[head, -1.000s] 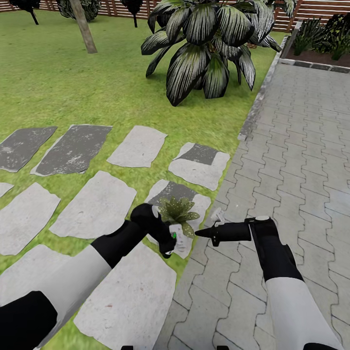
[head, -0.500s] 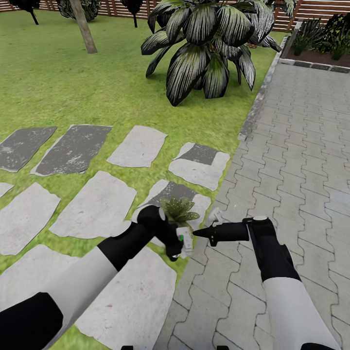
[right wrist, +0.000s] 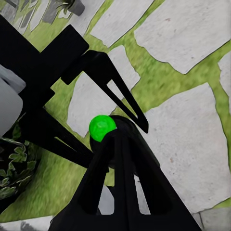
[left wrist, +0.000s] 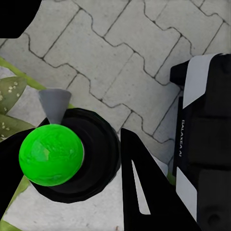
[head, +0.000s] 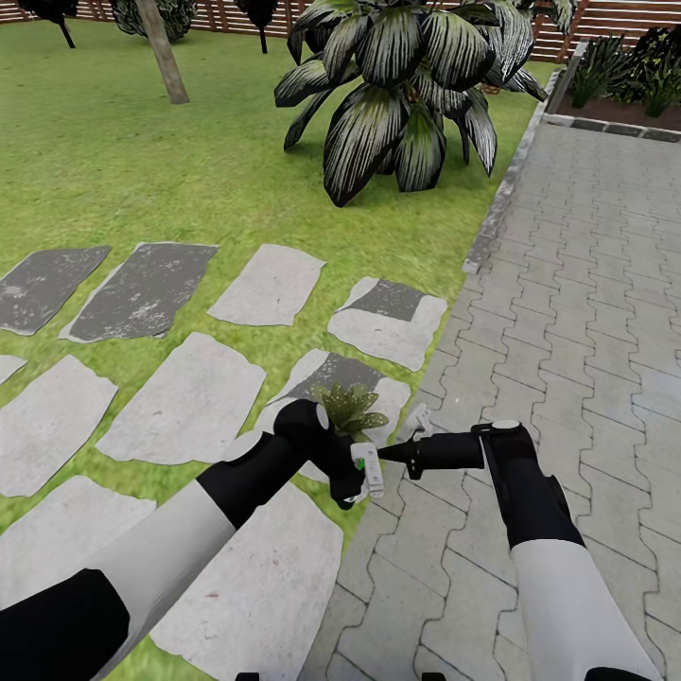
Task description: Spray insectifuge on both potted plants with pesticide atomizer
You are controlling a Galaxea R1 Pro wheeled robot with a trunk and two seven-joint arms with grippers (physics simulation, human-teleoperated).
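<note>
Setting: a garden of flat, mottled green lawn (head: 113, 161), irregular grey stepping stones (head: 184, 397) with a speckled face, and interlocking grey paving (head: 586, 312).
Backdrop: a large palm plant (head: 407, 85) with broad, striped, drooping leaves, a leaning tree trunk (head: 163, 52) and a brown slatted fence (head: 615, 19).
Potted plant: a low rosette of pointed olive leaves (head: 348, 407) stands on a stepping stone at the paving's edge, just beyond both grippers; we see its spotted leaves in the left wrist view too (right wrist: 14, 159).
Left gripper: (head: 367, 470) hangs just in front of the plant, its slim, slotted black fingers (right wrist: 113, 86) spread apart.
Between those fingers: a glossy bright green ball (left wrist: 50, 154) sits on a round black body.
Right gripper: (head: 390, 454) is dark and tapered, pointing across at the left gripper and almost touching it; we cannot tell whether it is clamped or parted.
Pesticide atomizer: this is the black body with the green ball and a grey nozzle, between the left gripper's fingers.
</note>
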